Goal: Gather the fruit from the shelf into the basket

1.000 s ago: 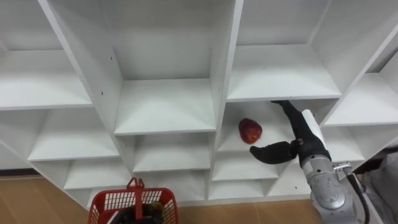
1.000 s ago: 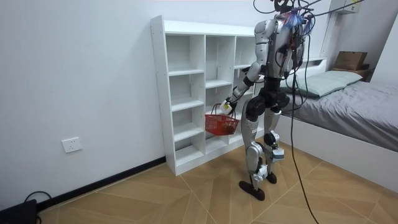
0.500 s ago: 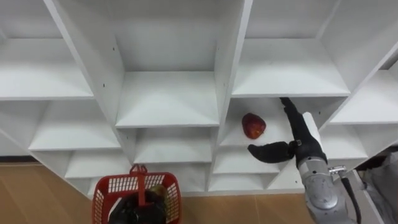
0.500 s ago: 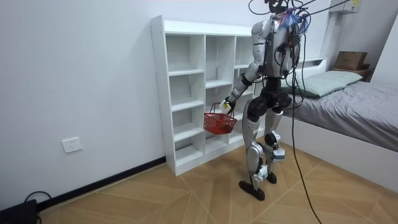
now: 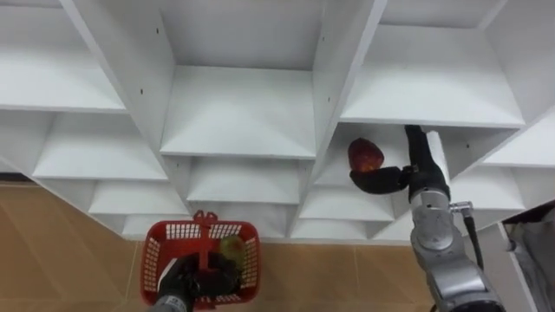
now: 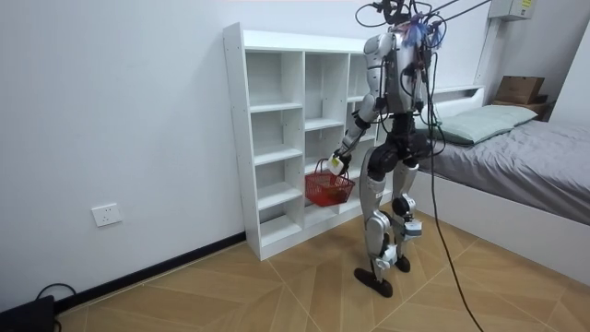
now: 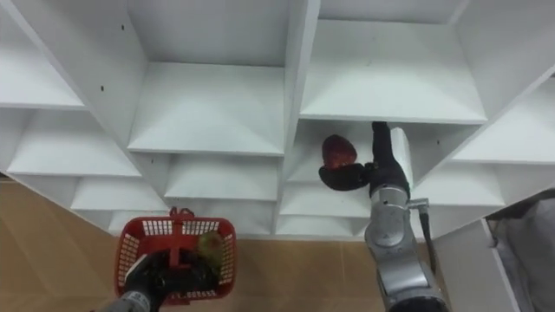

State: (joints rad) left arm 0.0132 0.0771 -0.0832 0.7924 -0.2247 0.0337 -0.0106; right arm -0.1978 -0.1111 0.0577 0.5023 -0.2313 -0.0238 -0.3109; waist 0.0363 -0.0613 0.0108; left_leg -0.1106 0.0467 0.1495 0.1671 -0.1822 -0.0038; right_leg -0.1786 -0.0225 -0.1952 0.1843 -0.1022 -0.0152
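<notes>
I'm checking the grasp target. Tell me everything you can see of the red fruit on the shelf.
The red fruit is round, glossy and dark red, apple-like. It sits whole and alone on a white shelf, in a compartment shadowed by the board above. The right hand is open just right of it, fingers straight, thumb lying just below it; whether they touch cannot be told.

A red fruit (image 5: 366, 154) lies on a shelf of the white closet (image 5: 238, 113).

Right hand (image 5: 422, 178): finger ends hidden behind shelf board (image 5: 434, 95); basket (image 5: 156, 260) contents: a yellow-green fruit, partly covered by left hand (image 5: 182, 284).
</notes>
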